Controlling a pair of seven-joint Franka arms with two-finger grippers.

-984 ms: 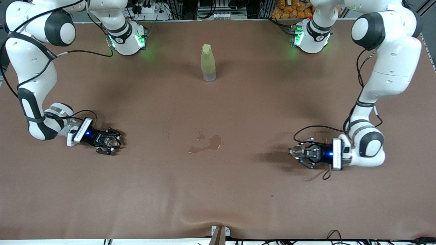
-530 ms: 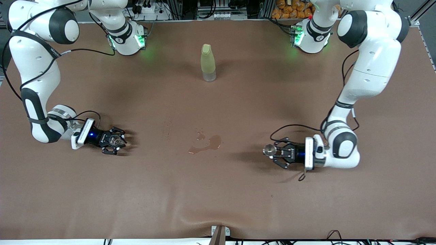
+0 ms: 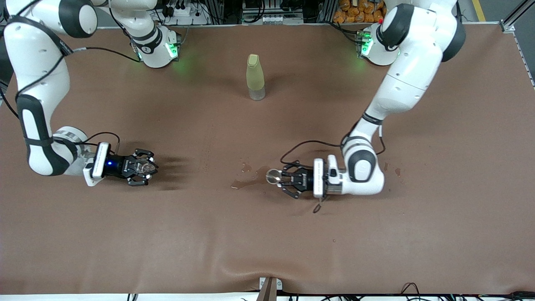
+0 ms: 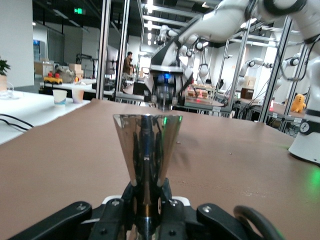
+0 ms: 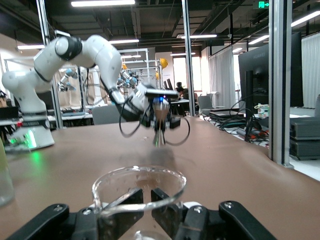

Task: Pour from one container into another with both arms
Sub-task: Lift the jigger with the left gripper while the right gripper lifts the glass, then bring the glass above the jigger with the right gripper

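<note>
From the front you see the left gripper [image 3: 279,179] has carried its metal cup [image 3: 273,176] in from the left arm's end to hang over the puddle [image 3: 250,179], while the right gripper [image 3: 144,167] has crept slightly toward that puddle with its glass beaker [image 3: 145,167]. Your left wrist view shows the fingers clamped on the metal cup's narrow base [image 4: 146,155], upright. The right wrist view shows fingers closed around what looks like the beaker [image 5: 138,190].
</note>
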